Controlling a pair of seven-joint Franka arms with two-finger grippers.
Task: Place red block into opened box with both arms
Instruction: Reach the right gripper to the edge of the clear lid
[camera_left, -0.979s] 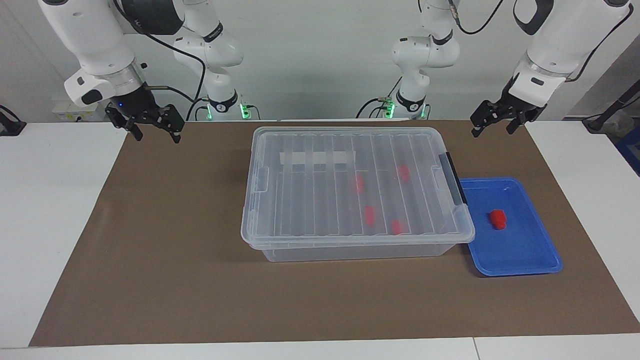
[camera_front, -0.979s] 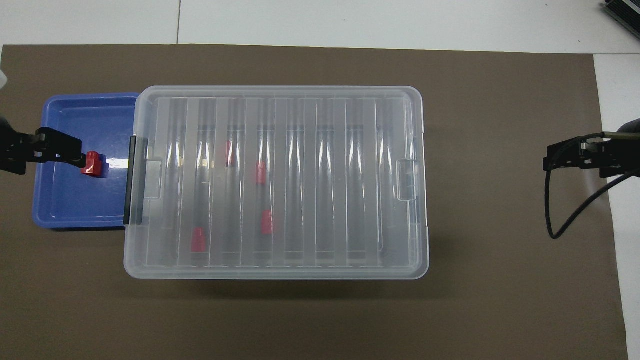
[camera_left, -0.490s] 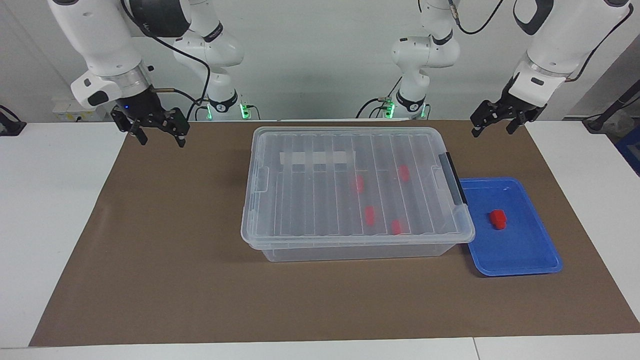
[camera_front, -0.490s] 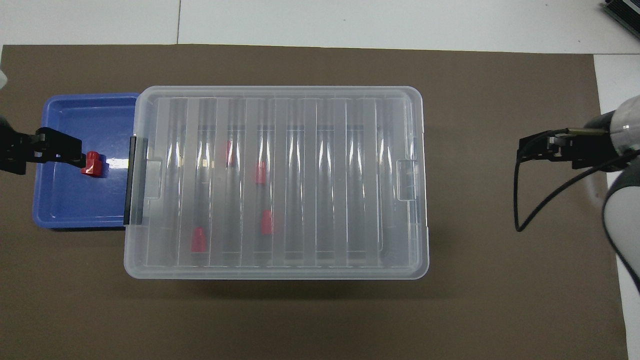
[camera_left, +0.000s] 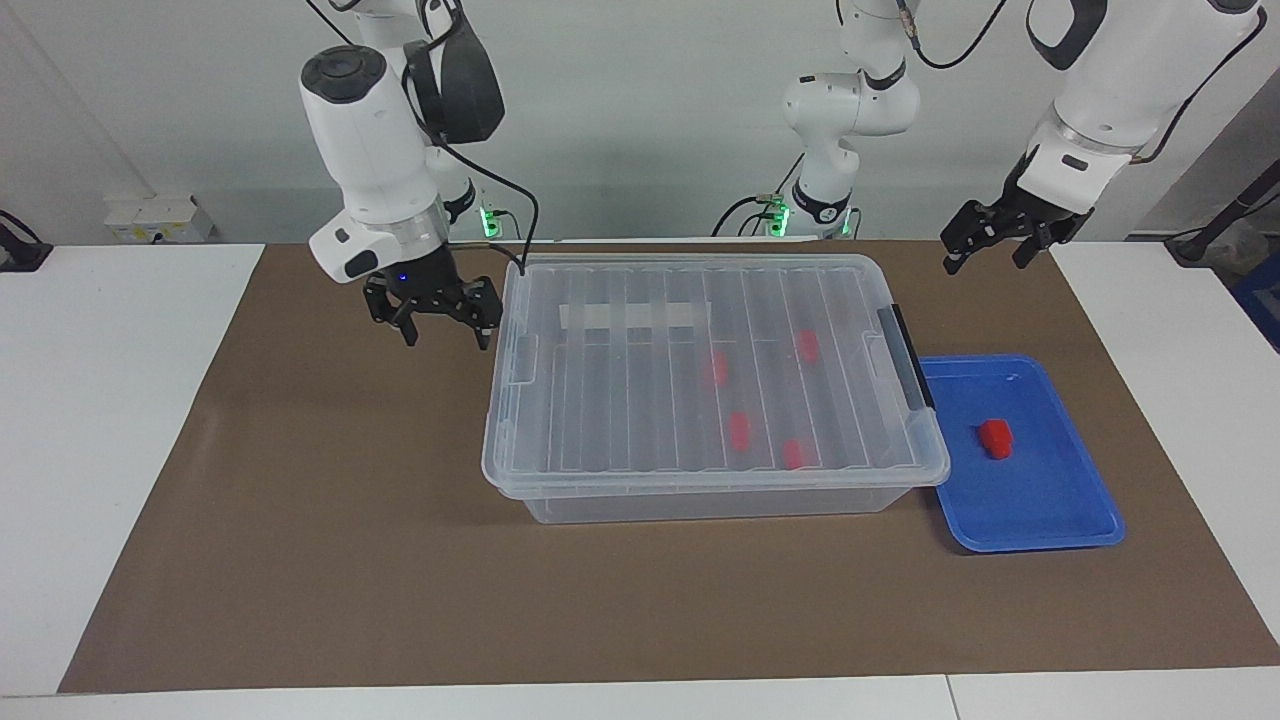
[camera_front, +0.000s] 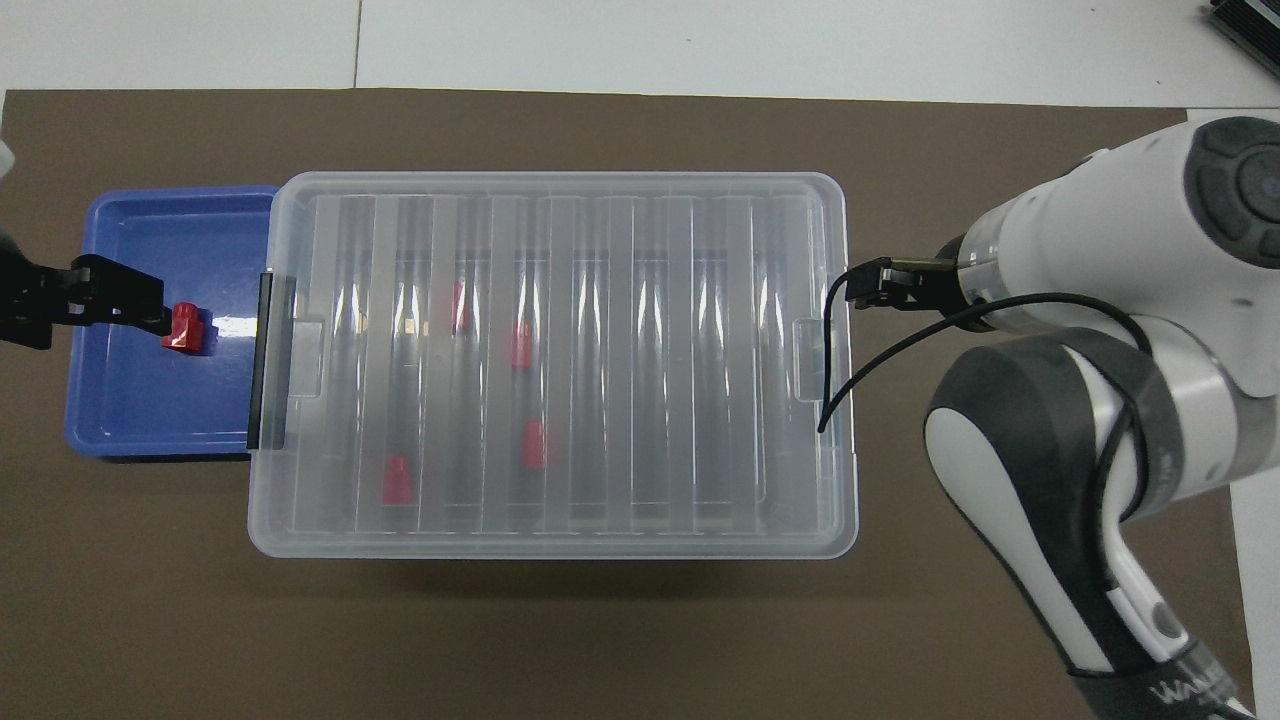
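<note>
Take the box (camera_left: 712, 372) as your landmark: a clear bin on the brown mat (camera_left: 330, 520), its ribbed lid (camera_front: 550, 360) closed, black latch bar (camera_left: 905, 368) at the left arm's end. Through the lid you see four red blocks inside. The red block (camera_left: 996, 438) you are concerned with lies in the blue tray (camera_left: 1060, 500), which sits just beside the box's latch end. Your left gripper (camera_left: 998, 243) hangs over the blue tray, fingers spread wide and holding nothing. Your right gripper (camera_left: 437, 318) hangs just beside the box's unlatched end, fingers likewise wide and empty.
</note>
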